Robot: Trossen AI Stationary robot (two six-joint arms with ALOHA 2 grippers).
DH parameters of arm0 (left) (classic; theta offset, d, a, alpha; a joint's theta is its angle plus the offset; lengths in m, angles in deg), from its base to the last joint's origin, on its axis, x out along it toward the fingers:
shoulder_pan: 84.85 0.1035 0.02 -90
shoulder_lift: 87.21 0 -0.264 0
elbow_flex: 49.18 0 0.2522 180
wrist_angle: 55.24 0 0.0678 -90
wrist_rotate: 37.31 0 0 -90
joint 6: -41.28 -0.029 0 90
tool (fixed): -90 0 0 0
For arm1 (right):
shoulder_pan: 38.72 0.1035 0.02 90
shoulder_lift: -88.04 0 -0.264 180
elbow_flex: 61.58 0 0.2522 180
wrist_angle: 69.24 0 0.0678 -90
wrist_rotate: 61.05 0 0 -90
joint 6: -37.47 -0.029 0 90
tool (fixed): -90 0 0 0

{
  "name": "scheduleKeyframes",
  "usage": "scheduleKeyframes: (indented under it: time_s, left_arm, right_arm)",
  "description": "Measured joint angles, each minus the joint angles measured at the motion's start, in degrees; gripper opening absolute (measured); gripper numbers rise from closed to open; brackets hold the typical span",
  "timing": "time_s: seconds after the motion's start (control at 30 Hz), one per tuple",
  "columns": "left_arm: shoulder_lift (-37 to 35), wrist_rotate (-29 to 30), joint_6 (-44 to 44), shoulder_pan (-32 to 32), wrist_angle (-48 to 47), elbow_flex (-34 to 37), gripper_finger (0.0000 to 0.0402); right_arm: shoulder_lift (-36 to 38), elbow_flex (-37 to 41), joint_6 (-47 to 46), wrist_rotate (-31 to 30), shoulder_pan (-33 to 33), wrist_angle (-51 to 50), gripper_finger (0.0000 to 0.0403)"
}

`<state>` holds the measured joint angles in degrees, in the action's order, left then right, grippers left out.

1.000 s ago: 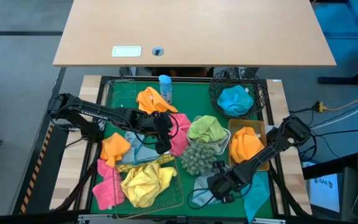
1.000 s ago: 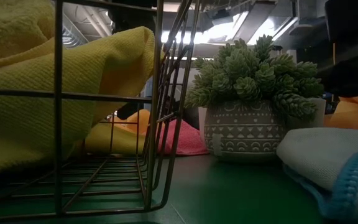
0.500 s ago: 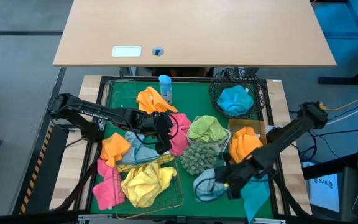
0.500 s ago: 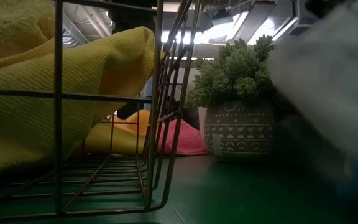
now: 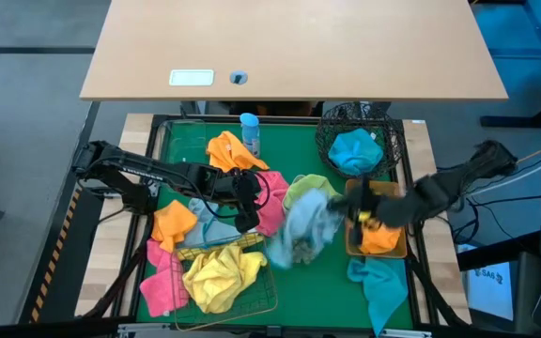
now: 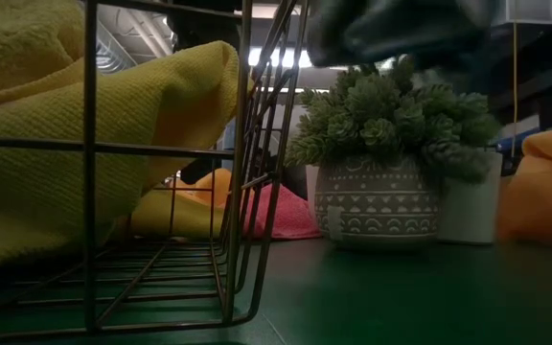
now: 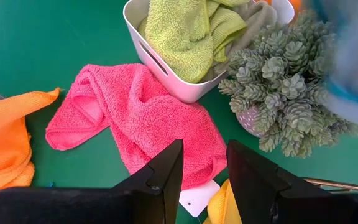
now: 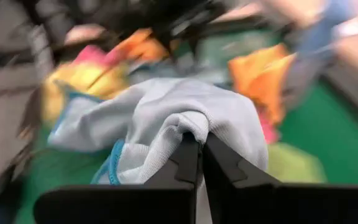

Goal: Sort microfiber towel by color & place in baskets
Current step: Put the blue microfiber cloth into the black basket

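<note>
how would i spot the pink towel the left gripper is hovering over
Start at the white tray of green cloth in mid-mat. The pink towel lies crumpled against its left side, under the left gripper. The other pink towel lies farther off, beside the gold wire basket.

Green mat [image 5: 181, 141]: cluttered with towels and baskets.
Round black wire-mesh basket [image 5: 357, 141], far right corner: held one blue towel [image 5: 355, 151].
Tan rectangular tray [image 5: 394, 246], right side: held an orange towel [image 5: 376, 235].
White rectangular tray [image 5: 299, 180], centre: held a green towel [image 5: 304, 192].
Square gold wire basket [image 5: 256, 293], near edge: held a yellow towel [image 5: 220, 276].
Loose: orange towels, pink towels, a teal towel [image 5: 377, 290].
Right gripper [image 5: 357, 215]: above the tan tray, carrying a pale grey-blue towel [image 5: 303, 228], blurred.
Left gripper [image 5: 248, 204]: over the mat's middle, near a pink towel [image 5: 272, 212].
</note>
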<state>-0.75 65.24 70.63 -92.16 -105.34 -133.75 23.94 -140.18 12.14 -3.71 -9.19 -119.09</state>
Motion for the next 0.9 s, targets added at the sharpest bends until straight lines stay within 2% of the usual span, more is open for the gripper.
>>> scheduleKeyframes:
  time_s: [0.3,0.57,0.8,0.9]
  left_arm:
    - [0.0,0.0,0.0,0.0,0.0,0.0,0.0118]
    - [0.0,0.0,0.0,0.0,0.0,0.0,0.0118]
    - [0.0,0.0,0.0,0.0,0.0,0.0,0.0118]
    - [0.0,0.0,0.0,0.0,0.0,0.0,0.0118]
  right_arm:
    - [10.8,0.0,10.6,-8.8,-15.0,-2.2,0.0011]
    - [17.2,-0.1,12.4,-19.6,-28.3,-5.8,0.0012]
    - [19.2,0.1,10.4,-18.4,-36.9,-13.9,0.0012]
    - [18.8,2.3,7.8,-16.1,-39.1,-16.9,0.0012]
